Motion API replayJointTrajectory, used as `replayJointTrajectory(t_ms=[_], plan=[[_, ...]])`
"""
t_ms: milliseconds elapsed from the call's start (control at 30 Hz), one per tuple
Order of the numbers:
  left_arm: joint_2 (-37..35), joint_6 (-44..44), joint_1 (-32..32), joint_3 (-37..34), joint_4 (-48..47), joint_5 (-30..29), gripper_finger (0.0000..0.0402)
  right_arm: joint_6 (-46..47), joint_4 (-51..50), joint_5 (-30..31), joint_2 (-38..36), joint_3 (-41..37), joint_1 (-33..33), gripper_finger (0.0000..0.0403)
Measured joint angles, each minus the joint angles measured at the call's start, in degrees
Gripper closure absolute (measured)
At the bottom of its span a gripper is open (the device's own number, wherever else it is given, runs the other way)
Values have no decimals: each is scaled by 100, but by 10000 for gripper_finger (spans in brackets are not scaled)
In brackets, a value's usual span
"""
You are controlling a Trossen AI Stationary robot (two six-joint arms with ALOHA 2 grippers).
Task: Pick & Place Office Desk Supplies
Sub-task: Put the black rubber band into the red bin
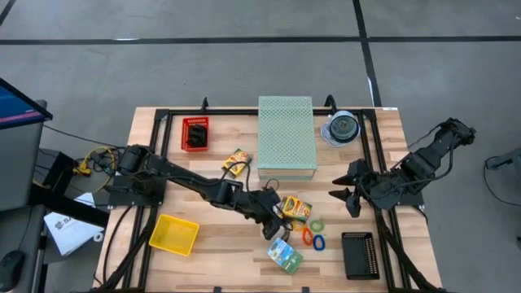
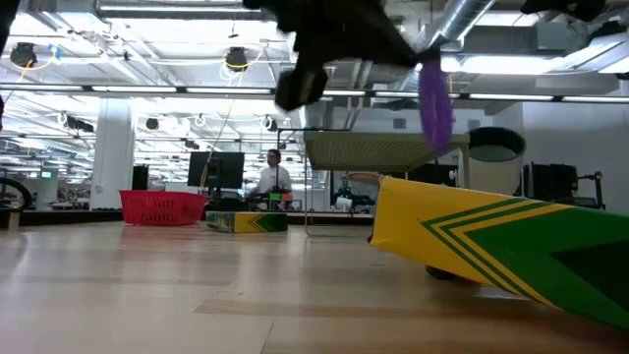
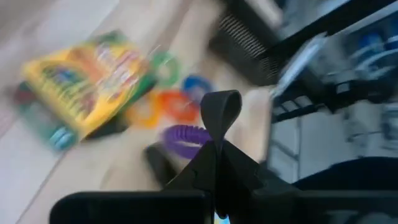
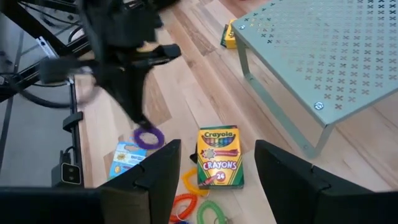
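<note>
My left gripper [image 1: 271, 221] hangs over the middle of the table's near half, shut on a purple elastic loop [image 4: 148, 137]. The loop also shows in the low view [image 2: 435, 103] and in the left wrist view [image 3: 183, 138]. Below and beside it lie a yellow crayon box [image 1: 296, 207], green [image 1: 316, 224], orange [image 1: 308, 236] and blue [image 1: 318, 242] loops, and a green-blue packet [image 1: 285, 254], all but the tilted box flat on the wood. My right gripper [image 1: 346, 196] waits open, raised at the right, with nothing between its fingers. My left gripper pinches the purple loop's upper part [image 2: 432, 71] between its two shut fingers [image 4: 135, 115], which slant down from the table's left. The loop hangs below the fingertips, clear of the table.
A pale green perforated stand [image 1: 286, 140] rises at the back centre, with a clear disc spindle [image 1: 342, 128] to its right. A red basket [image 1: 195, 133] and a second crayon box [image 1: 236, 161] sit at the back left. A yellow tray [image 1: 173, 234] and a black tray [image 1: 358, 255] flank the near area.
</note>
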Motion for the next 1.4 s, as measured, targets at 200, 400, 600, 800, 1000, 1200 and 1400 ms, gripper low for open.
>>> replayJointTrajectory(t_ms=[200,400,600,800,1000,1200,1400], plan=[[-35,-113,18,-115,806,-191,399,40,-6,54,2,0,68,201],[-43,-227,75,-116,706,-167,398,60,-8,63,4,0,63,201],[-46,-258,116,-111,1001,-427,398,66,65,66,7,-68,70,201],[-20,-328,77,-115,909,-464,399,348,315,-4,0,-467,221,201],[-19,-362,-30,-120,724,-673,399,592,684,8,0,-707,456,201],[5,-357,-137,-110,731,-874,398,593,735,35,-2,-708,470,201],[7,-418,-288,-109,999,-1466,398,590,822,39,-2,-708,466,201]])
